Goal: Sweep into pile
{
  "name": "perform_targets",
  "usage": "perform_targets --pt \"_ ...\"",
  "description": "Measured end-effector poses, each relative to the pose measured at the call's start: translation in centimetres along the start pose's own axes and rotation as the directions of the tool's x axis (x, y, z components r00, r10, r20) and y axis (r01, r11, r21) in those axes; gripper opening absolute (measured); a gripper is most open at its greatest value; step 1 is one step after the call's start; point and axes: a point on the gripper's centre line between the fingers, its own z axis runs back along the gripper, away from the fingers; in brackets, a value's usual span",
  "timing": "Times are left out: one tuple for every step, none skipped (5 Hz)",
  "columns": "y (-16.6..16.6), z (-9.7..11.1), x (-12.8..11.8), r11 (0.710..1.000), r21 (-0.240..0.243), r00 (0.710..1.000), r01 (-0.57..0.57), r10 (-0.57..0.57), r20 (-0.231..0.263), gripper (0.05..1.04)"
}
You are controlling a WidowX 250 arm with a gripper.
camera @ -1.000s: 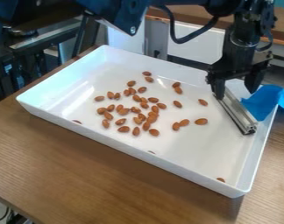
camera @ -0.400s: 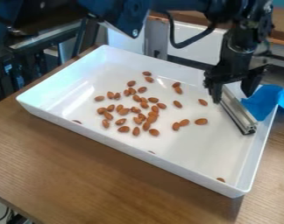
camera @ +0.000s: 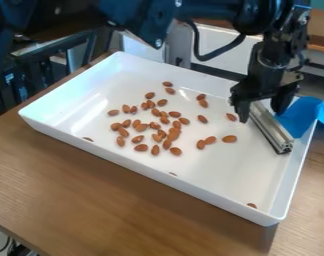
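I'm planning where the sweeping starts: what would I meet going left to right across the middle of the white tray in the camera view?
The main scatter of almonds, a close pair of almonds, a single almond, the metal bar, the blue cloth.

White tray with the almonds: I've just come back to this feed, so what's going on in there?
The robot's gripper is at the upper end of a metal bar in the white tray, its fingers spread either side. Many almonds lie loosely clustered, others scattered around, so they aren't in one pile yet.
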Motion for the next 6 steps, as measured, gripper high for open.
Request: perform_targets --pt "0.3 -0.9 -0.6 1.000 0.003 1.000 0.017 -0.017 -0.015 0.684" --pt "1.2 -1.6 -1.1 0.999 0.028 0.999 0.041 -0.040 -0.025 0.401" --pt "2.1 -1.7 -0.8 0.999 0.036 0.999 0.031 -0.030 -0.028 0.375" --pt "3.1 -1.7 -0.4 0.999 0.036 0.998 0.029 -0.027 -0.053 0.375" --pt "4.8 -1.6 0.2 0.999 0.037 0.997 0.029 -0.027 -0.066 0.374" --pt "7.3 -1.8 1.0 0.998 0.041 0.998 0.039 -0.037 -0.041 0.374"
